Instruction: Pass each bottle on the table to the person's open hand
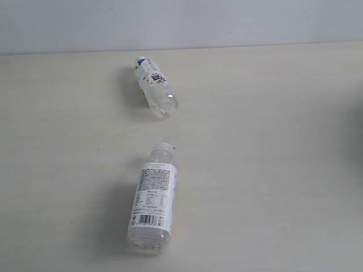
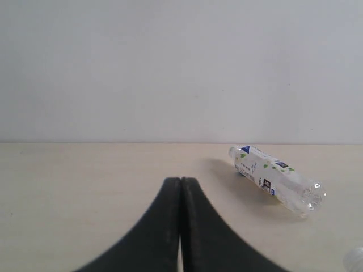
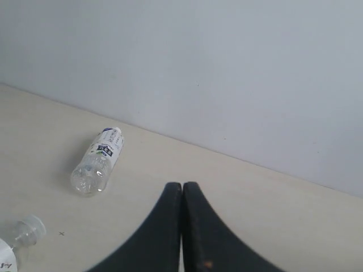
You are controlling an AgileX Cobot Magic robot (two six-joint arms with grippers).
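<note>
Two clear bottles lie on their sides on the pale table (image 1: 266,141). The nearer one, with a white label and white cap (image 1: 152,198), points its cap away from the front edge. The farther bottle with a green-leaf label (image 1: 155,86) lies near the back wall; it also shows as the leaf-label bottle (image 2: 276,178) and the leaf-label bottle (image 3: 98,160). The white cap (image 3: 28,228) peeks into the right wrist view. My left gripper (image 2: 180,180) and right gripper (image 3: 182,185) are shut on nothing, well short of both bottles. Neither arm shows in the exterior view. The person's open hand is out of view.
A plain pale wall (image 1: 181,22) rises behind the table's far edge. A tiny dark speck (image 1: 174,148) sits beside the near bottle's cap. A dim shadow darkens the right edge of the table (image 1: 354,119).
</note>
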